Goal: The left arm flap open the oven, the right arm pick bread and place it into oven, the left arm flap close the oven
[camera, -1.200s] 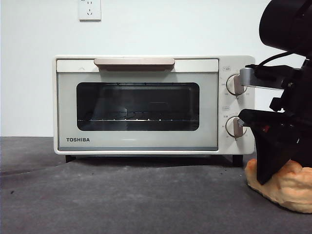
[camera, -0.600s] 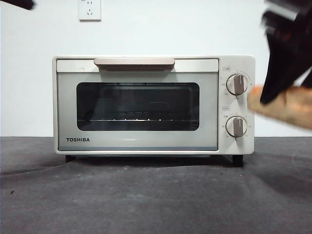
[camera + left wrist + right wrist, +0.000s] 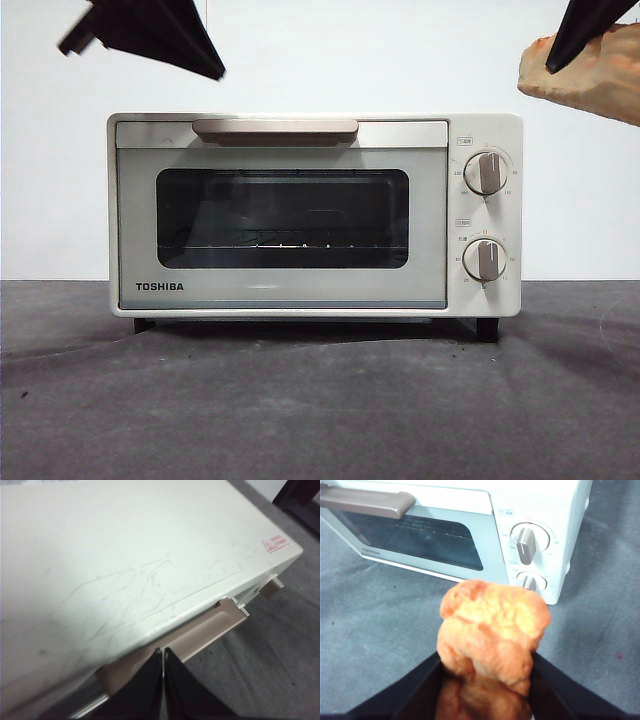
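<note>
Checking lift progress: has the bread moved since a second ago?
Yes. The bread, gripped by the right gripper, rose from the table beside the oven to above its top.

The bread (image 3: 588, 70) is cut off by the right edge in the front view, and in the right wrist view its lower part is hidden between the jaws. Of the right gripper (image 3: 580, 30) only a dark tip shows. The small print around the knobs (image 3: 485, 173) is too small to read.

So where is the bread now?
The bread is off the table, held in the right gripper, high at the right edge of the front view, above the oven knobs' side.
</note>
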You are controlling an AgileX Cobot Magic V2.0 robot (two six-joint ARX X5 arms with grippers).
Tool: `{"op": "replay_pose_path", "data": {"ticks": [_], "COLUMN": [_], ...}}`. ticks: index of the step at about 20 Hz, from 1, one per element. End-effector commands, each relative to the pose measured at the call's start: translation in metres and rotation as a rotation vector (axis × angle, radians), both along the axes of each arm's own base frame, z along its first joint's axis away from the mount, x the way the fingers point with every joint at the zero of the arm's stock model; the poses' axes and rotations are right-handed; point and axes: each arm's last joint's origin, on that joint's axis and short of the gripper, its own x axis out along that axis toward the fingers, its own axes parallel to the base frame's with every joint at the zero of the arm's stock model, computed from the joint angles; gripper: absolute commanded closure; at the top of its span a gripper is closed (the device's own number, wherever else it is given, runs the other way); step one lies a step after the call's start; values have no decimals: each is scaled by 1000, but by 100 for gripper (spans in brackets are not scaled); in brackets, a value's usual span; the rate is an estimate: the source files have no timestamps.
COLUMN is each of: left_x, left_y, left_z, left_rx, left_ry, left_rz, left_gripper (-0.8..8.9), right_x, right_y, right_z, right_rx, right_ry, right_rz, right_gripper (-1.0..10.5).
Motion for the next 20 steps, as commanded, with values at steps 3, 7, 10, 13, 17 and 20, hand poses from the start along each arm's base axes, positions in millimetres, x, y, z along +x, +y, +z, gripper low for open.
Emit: {"op": "replay_pose_path", "data": {"ticks": [3, 7, 10, 13, 17, 20], "left_x": [14, 20, 23, 20, 7, -3], "left_y": [-19, -28, -32, -37, -49, -60], "left_z": [-6, -16, -21, -23, -28, -31], "left_rx": [69, 119, 125, 138, 171, 192], "left_ry": [-24, -28, -23, -2, 40, 67], "left_rz": [-32, -20, -25, -45, -106, -155], "left_gripper": [798, 798, 798, 798, 798, 798], "right_x": [0, 0, 0, 0, 0, 0], "right_y": [1, 1, 1, 1, 1, 1], "right_z": [6, 6, 6, 6, 6, 6], "right_rx": [17, 16, 15, 15, 15, 15], "right_ry": [-16, -17, -17, -18, -18, -18], "right_rz": [5, 6, 7, 7, 7, 8], "right_gripper": [725, 725, 725, 725, 725, 725]}}
